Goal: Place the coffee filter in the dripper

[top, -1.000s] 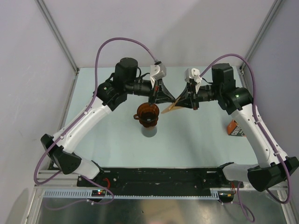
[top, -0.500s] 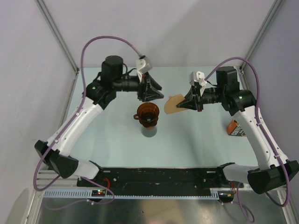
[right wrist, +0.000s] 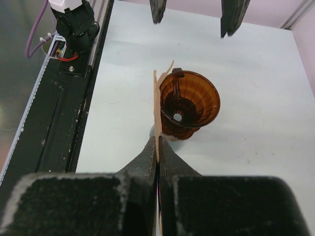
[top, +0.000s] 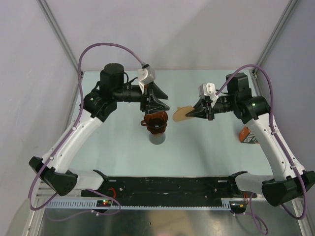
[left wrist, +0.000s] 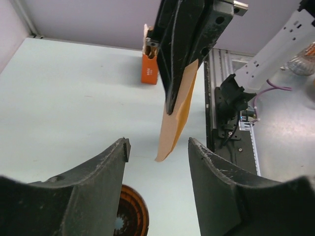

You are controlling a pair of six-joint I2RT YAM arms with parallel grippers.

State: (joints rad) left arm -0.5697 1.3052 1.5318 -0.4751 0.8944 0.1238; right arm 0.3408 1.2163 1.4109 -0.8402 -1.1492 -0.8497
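The coffee filter (top: 181,114) is a flat tan paper, held edge-on in the air just right of the dripper (top: 156,122). My right gripper (top: 196,112) is shut on the filter's right end. In the right wrist view the filter (right wrist: 157,105) stands up from the closed gripper (right wrist: 158,143), beside the dripper's (right wrist: 190,103) rim. The dark reddish-brown dripper sits on a grey beaker (top: 157,139). My left gripper (top: 156,105) hangs open above the dripper, nothing between its fingers (left wrist: 123,147). In its view the filter (left wrist: 176,120) hangs ahead and apart.
An orange printed bag (top: 247,134) stands on the table at the right, also seen far back in the left wrist view as the orange bag (left wrist: 149,69). A black rail (top: 167,189) runs along the near edge. Grey walls enclose the table.
My left gripper has let go of the filter, opened and drawn back to the left, and now hangs above the dripper. The right gripper keeps the filter and has shifted slightly right.
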